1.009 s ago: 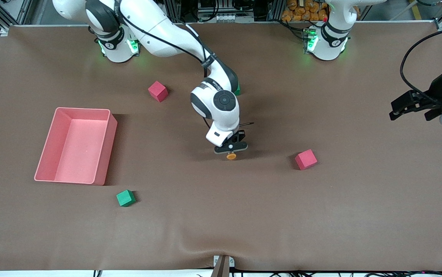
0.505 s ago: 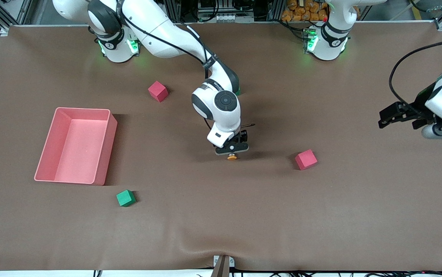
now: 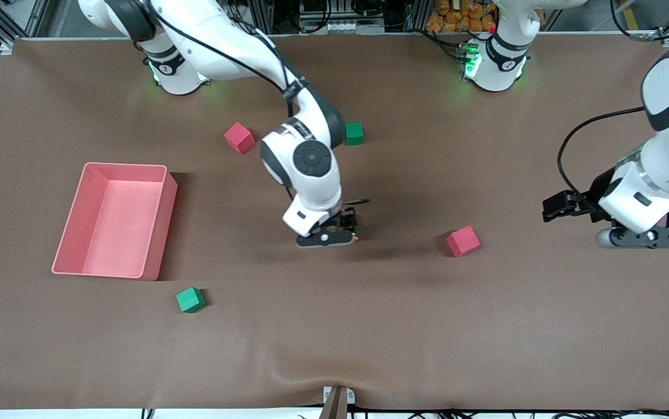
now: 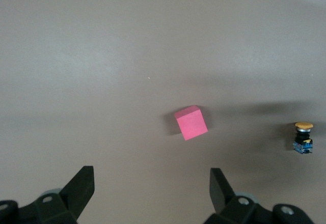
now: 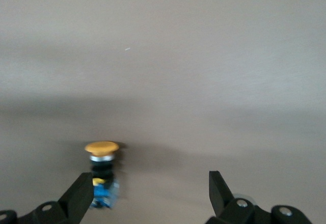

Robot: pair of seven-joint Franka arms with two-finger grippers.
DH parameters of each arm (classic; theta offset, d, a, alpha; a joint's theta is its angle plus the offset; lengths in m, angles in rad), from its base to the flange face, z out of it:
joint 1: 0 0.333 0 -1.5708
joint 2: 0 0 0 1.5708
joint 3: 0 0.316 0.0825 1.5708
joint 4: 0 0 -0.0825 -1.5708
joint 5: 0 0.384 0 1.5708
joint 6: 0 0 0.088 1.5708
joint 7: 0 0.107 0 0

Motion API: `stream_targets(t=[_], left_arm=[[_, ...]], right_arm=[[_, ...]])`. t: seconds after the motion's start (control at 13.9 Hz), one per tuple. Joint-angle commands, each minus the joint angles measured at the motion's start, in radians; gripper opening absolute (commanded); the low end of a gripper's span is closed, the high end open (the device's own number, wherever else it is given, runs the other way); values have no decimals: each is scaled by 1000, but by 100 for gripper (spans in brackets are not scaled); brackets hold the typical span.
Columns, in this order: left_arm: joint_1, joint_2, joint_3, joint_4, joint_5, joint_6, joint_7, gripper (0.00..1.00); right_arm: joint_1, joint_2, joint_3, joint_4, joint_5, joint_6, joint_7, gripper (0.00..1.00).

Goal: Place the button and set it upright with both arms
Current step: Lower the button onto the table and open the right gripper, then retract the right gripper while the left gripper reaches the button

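Front view shows one container, a pink rectangular bin (image 3: 114, 220), lying toward the right arm's end of the table with nothing in it. The right gripper (image 3: 327, 238) is down near the middle of the brown table (image 3: 334, 326), and a sliver of orange from the button (image 3: 355, 237) peeks out just beside it. Right wrist view shows this claw spread wide, its two black fingers (image 5: 81, 196) well apart and holding nothing; the button (image 5: 102, 172) lies on its side on the table, orange cap at one end, black and blue body at the other, close by one finger, though contact cannot be told. The left gripper (image 3: 643, 237) hangs high over the table toward the left arm's end, and the left wrist view shows its jaws also spread wide and empty, with a red cube (image 4: 191, 122) and the small button (image 4: 303, 138) on the cloth farther off. That red cube (image 3: 462, 241) lies between the two grippers. A second red cube (image 3: 238, 138) sits farther from the front camera, a green cube (image 3: 354, 133) lies beside the right arm's forearm, and another green cube (image 3: 190, 299) rests nearer to the front camera than the bin.
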State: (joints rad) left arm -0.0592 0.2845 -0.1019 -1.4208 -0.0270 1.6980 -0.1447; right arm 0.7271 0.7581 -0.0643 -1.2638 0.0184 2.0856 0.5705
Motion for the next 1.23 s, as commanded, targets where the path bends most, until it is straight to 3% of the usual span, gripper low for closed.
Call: stream_targets(t=[0.0,0.36,0.72,1.15], left_arm=[[-60,50,5,31,-10,-3,-18,100],[-160,117,2,31,-8,35,-87,100],[-266,171,2,29,-14,38,-279,100],[-312,225,-5,25,-74,-24,-352,100]], right_arm=[[-76,-132,14,-70,12,-94,-134,100],[-207,-425,12,-363,12,-102,-259,100],[-388,-684,12,-598,55,-110,-428,100],[-632,-830,11,-631,55,-315,-644,100]])
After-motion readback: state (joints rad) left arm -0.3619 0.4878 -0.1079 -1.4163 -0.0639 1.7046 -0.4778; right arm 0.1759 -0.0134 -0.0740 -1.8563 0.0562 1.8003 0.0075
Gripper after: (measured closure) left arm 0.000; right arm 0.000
